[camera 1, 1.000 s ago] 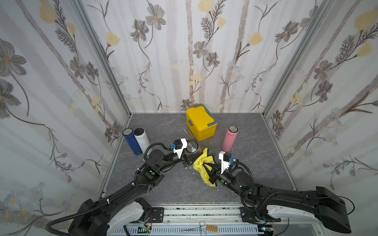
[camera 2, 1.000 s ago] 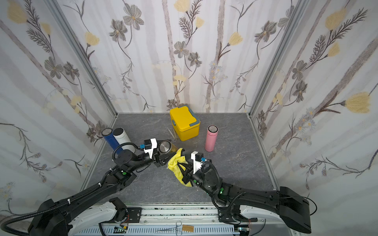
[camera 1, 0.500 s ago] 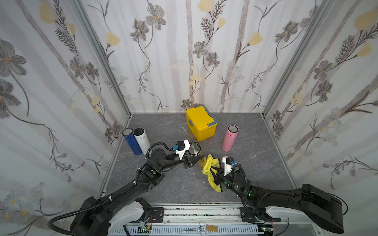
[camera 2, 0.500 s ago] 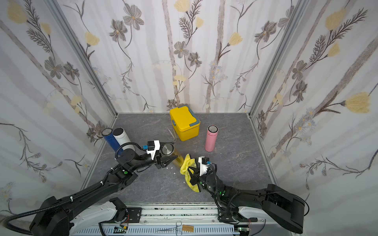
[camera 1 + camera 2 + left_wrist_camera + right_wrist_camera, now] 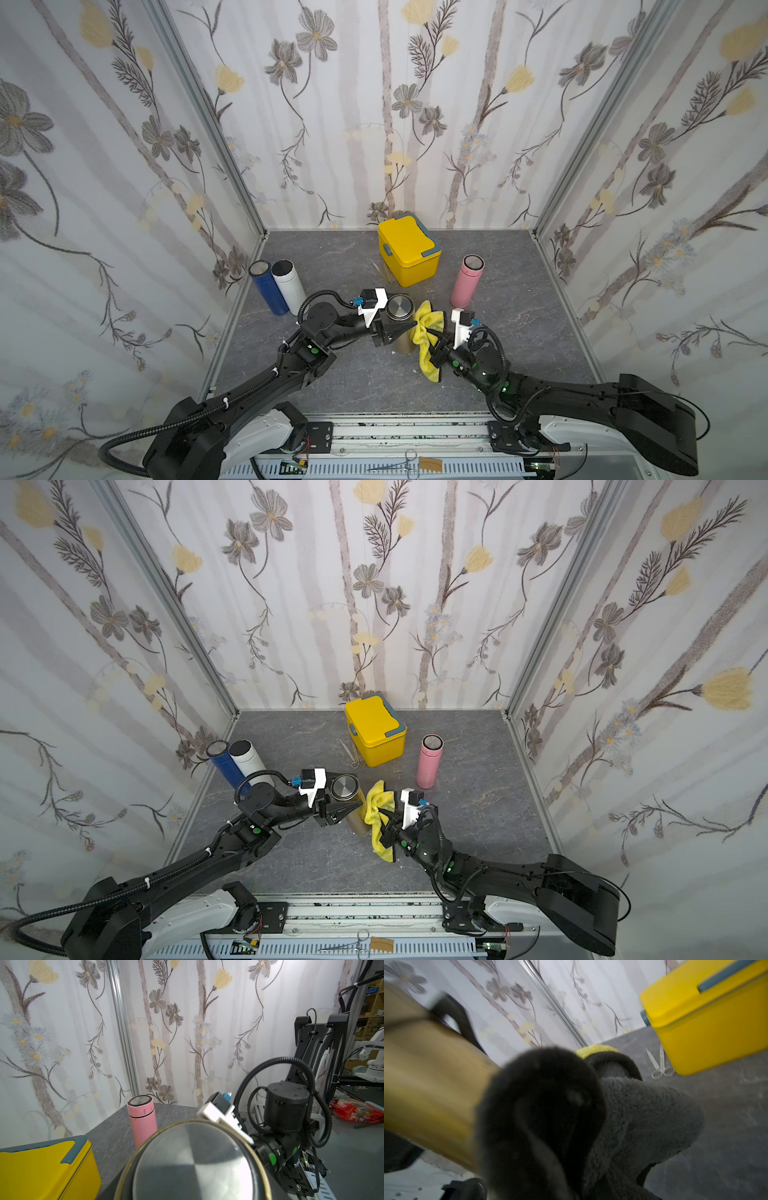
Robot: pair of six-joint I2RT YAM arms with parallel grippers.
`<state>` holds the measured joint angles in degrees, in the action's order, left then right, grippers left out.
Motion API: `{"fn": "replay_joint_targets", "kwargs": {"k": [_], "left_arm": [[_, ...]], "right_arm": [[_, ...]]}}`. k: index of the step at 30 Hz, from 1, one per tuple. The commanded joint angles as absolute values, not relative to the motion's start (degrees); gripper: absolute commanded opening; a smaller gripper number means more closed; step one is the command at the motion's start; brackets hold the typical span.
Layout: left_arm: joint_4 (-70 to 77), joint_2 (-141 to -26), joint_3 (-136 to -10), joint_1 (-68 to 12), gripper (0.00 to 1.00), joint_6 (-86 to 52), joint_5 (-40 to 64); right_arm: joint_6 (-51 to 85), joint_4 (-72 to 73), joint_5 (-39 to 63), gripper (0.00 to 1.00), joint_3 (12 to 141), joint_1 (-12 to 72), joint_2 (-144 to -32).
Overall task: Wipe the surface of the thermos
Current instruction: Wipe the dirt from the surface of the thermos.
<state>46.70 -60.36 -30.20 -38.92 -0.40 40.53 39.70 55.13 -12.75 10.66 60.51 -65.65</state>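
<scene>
Back against the gold thermos (image 5: 402,344) went the yellow cloth (image 5: 423,332). Half a second before, the cloth had hung a little way off from it, and the right arm (image 5: 540,390) had lain lower. Now the cloth touched the side of the thermos that faced the right arm, in both top views. The thermos itself had also slid a little nearer to the right arm than it was one second before.

The left jaws were closed on the gold thermos just under its shiny lid (image 5: 400,306). One black finger (image 5: 397,330) showed across its near side. The thermos stood about upright near the middle of the counter (image 5: 332,257), in front of the yellow box (image 5: 409,249). Whether its bottom touched the counter could not be told.

The right jaws were closed on the yellow cloth, which was bunched up around them and hung down toward the counter. In the right wrist view the cloth looked dark and filled much of the picture, with the thermos blurry beside it.

Nothing else had moved. The pink thermos (image 5: 467,282) stood alone near the yellow box. The blue thermos (image 5: 268,291) and the white thermos (image 5: 290,286) stood side by side by the left wall. Small metal scissors (image 5: 349,754) lay just beside the yellow box.
</scene>
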Motion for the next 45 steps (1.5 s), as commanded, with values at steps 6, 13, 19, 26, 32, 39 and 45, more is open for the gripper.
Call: {"fn": "replay_joint_targets", "kwargs": {"k": [6, 13, 19, 26, 32, 39, 45], "left_arm": [[53.08, -60.29, -30.02, -39.37, 0.00, -0.70, 41.45], [53.70, -60.83, -29.84, -39.64, 0.00, 0.08, 41.82], [54.14, -60.65, -29.15, -39.88, 0.00, 1.69, 42.17], [55.48, -60.03, -27.91, -40.04, 0.00, 3.02, 42.55], [54.30, -60.64, -28.21, -39.99, 0.00, 4.27, 42.74], [52.32, -60.65, -28.65, -39.99, 0.00, 5.56, 42.31], [51.88, -60.56, -28.65, -40.12, 0.00, 6.11, 41.78]], "right_arm": [[36.76, 48.16, -9.21, 0.00, 19.25, 60.03, -56.70], [40.21, 52.80, -8.70, 0.00, 17.52, 60.03, -60.21], [43.79, 61.57, -6.79, 0.00, 12.02, 59.26, -69.63], [38.56, 48.35, -4.13, 0.00, 22.38, 59.19, -59.34], [39.25, 51.35, -3.12, 0.00, 21.20, 59.15, -56.26], [42.27, 55.68, -7.03, 0.00, 13.07, 59.04, -62.39], [38.64, 49.71, -5.95, 0.00, 16.44, 59.15, -56.54]]}}
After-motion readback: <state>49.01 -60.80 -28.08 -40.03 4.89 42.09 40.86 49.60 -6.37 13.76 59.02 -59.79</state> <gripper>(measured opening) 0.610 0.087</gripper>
